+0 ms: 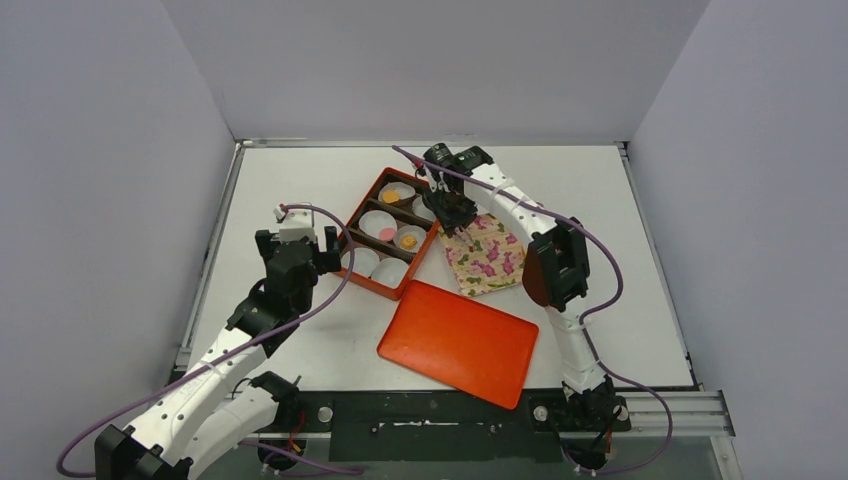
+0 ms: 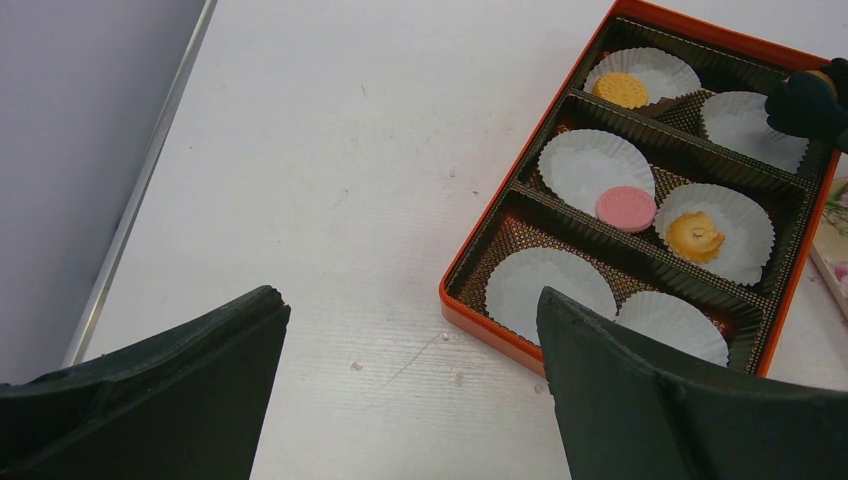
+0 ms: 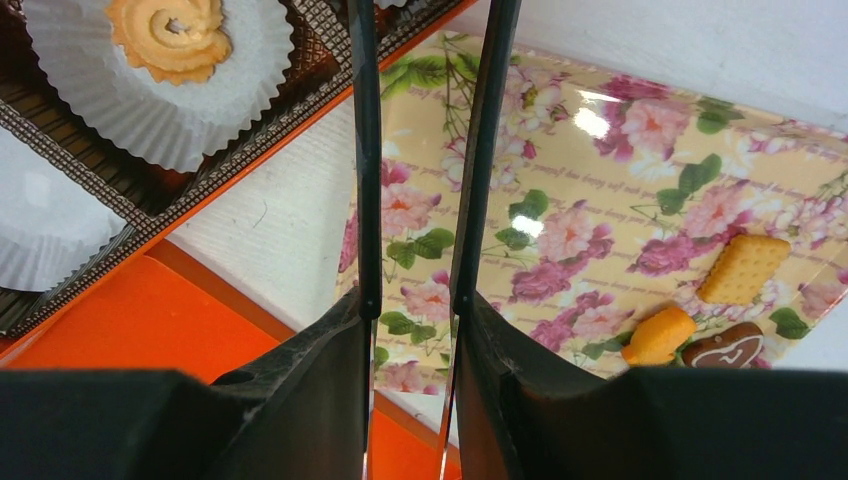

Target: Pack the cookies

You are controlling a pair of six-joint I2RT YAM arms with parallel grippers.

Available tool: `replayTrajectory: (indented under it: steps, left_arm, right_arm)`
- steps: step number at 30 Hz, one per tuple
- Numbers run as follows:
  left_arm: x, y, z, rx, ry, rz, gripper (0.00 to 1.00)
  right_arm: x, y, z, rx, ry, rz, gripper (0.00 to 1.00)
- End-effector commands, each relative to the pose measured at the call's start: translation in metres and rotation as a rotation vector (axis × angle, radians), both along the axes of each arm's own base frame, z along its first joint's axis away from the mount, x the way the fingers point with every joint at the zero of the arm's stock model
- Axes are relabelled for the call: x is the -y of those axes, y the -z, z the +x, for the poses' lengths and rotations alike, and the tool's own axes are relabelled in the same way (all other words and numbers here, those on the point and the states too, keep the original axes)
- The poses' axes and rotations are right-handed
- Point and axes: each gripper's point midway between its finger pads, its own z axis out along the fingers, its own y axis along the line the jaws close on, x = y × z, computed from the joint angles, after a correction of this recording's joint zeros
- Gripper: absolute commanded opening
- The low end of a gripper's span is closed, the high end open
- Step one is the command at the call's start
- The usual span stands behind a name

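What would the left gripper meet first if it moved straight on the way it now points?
Most likely the bare white table, beside the near corner of the orange box. The left gripper is open, and only table shows between its fingers. Depth is unclear, so this is a judgement.

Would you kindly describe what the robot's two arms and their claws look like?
The left arm and right arm are white links with black joints, each trailed by a purple cable. The left claw has broad, black, wedge-shaped fingers; the right claw has black bases carrying two long, thin dark blades.
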Motion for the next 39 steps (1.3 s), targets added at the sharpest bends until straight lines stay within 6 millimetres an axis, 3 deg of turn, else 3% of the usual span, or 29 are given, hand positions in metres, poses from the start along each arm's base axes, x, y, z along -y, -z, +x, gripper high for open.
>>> replayTrajectory:
  steps: [1,15,23,32,39]
  left_arm:
    - [0.004,-0.013,0.003,0.052,0.013,-0.023,0.93]
    - [0.005,-0.014,0.003,0.053,0.013,-0.024,0.93]
    - [0.004,-0.015,0.003,0.057,0.012,-0.024,0.93]
    - [0.004,-0.014,0.003,0.053,0.014,-0.022,0.93]
    - [0.006,-0.014,0.003,0.052,0.021,-0.024,0.93]
  right_arm:
    - [-0.017,-0.009,0.01,0.048,-0.026,0.053,0.24]
    - [-0.017,0.008,0.018,0.046,-0.015,0.021,0.34]
    - [-0.016,0.001,0.018,0.054,-0.011,0.023,0.42]
    - [-0.015,-0.032,0.02,0.123,0.008,0.061,0.41]
    - [-0.002,-0.069,0.005,0.17,0.033,0.104,0.38]
